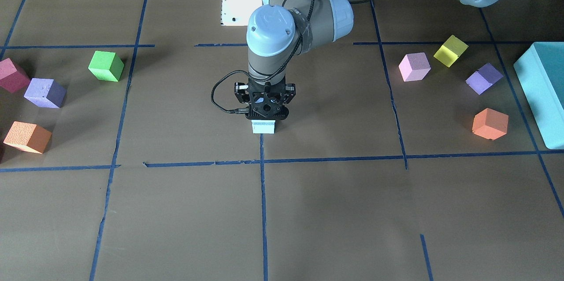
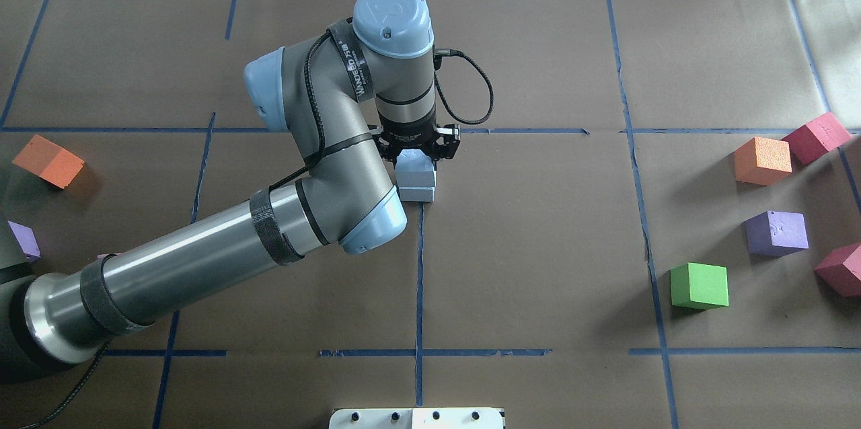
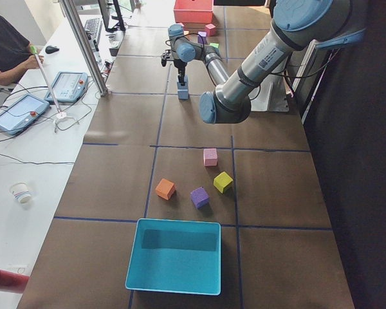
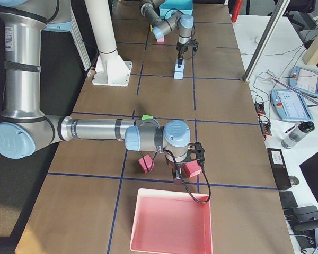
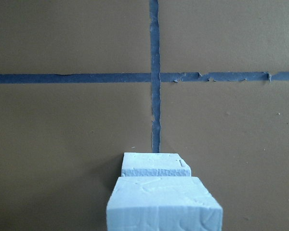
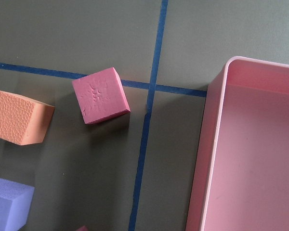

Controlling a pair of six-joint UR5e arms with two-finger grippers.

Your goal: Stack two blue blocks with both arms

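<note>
Brown-papered table (image 2: 538, 247) is carrying a nearly done job. Left arm (image 2: 202, 261) is stretching over dead centre, and right gripper (image 4: 176, 174) is sitting out at 3 o'clock (can't tell if it's open). Left gripper (image 2: 417, 159) is pinching the upper blue block (image 5: 164, 204) over the lower blue block (image 5: 155, 165). I reckon only letting go is left.

Left arm (image 2: 202, 267) reaches mid-table, left gripper (image 1: 264, 117) pointing straight down; right arm (image 4: 95, 128) is bent, right gripper (image 4: 179, 172) high, also pointing down
</note>
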